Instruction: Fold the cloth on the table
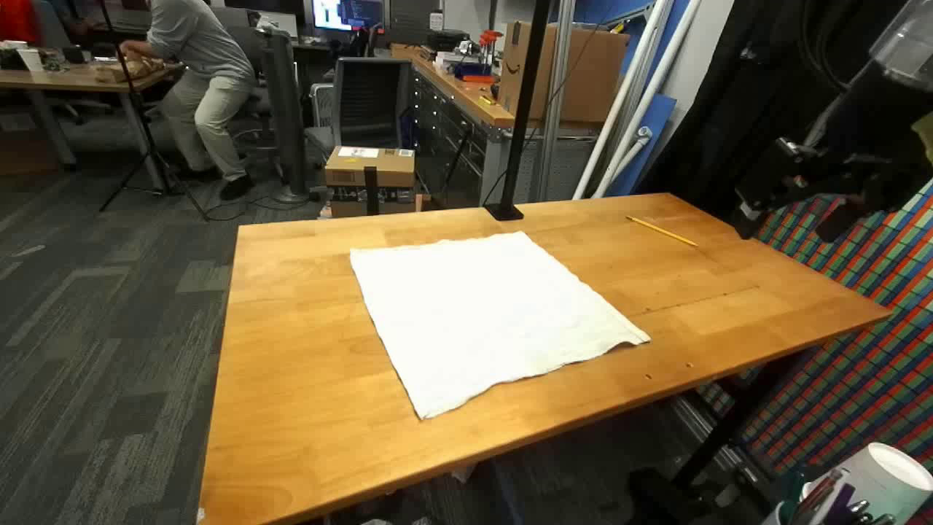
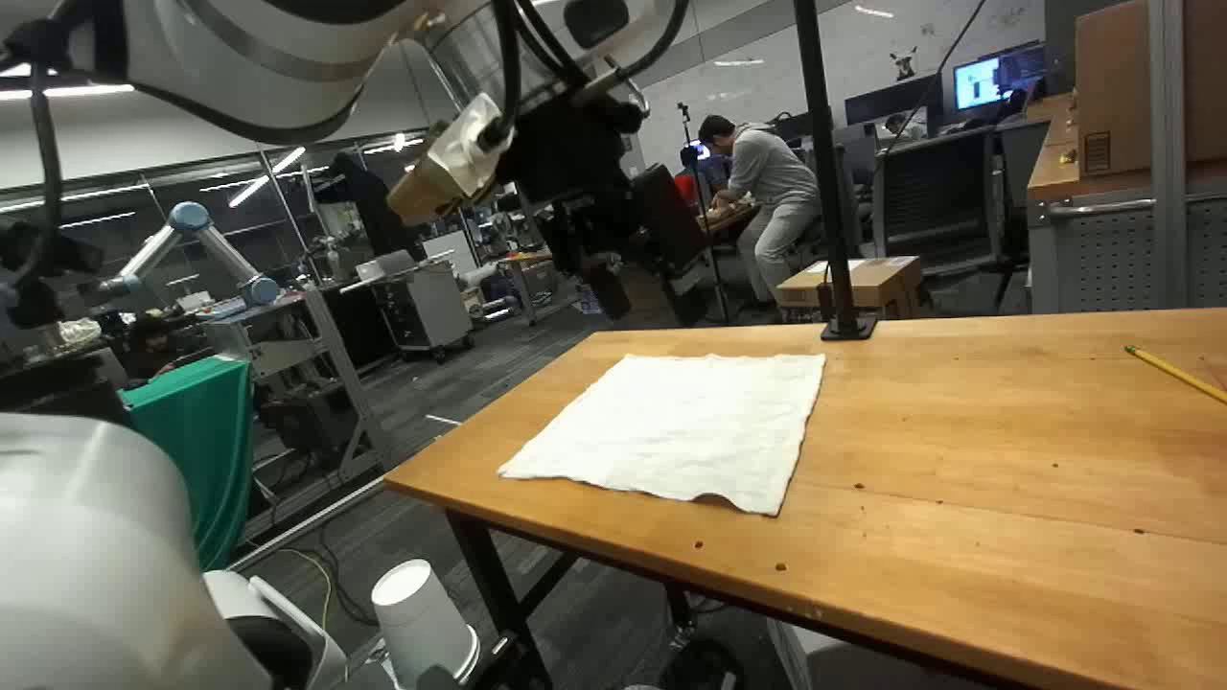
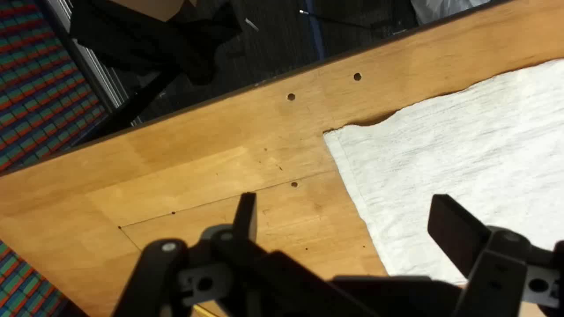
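Hovering over the counter (image 3: 220, 163), your fingers (image 3: 457, 235) stood wide apart, gripping nothing. The cloth (image 3: 467, 167) lay spread on it, unfolded, below them and mostly to the right in the wrist view, where its hemmed edge appeared to run between them. It looked near square, with no clear long axis; your next move probably turned on lining up with that edge before lowering.

A smile-shaped logo (image 1: 513, 70) marks the large cardboard box (image 1: 594, 76); labels (image 1: 357, 152) on the smaller box (image 1: 390, 175) are illegible.
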Available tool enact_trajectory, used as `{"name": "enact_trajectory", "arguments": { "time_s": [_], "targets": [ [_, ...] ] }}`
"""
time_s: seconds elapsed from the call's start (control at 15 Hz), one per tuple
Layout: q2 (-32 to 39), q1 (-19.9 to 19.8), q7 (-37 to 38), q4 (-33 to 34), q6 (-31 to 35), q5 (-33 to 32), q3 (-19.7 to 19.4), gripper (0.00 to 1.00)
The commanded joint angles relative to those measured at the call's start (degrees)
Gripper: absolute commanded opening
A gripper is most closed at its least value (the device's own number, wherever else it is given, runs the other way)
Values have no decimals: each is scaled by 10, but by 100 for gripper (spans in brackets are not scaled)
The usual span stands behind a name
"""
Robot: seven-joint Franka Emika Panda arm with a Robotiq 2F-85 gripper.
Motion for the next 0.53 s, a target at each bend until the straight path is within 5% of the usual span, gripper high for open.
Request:
{"name": "enact_trajectory", "arguments": {
  "time_s": [0.0, 0.47],
  "targets": [
    [1, 0, 0, -2, -6, 0, 0, 100],
    [8, 0, 0, -7, -8, 0, 0, 100]
  ]
}}
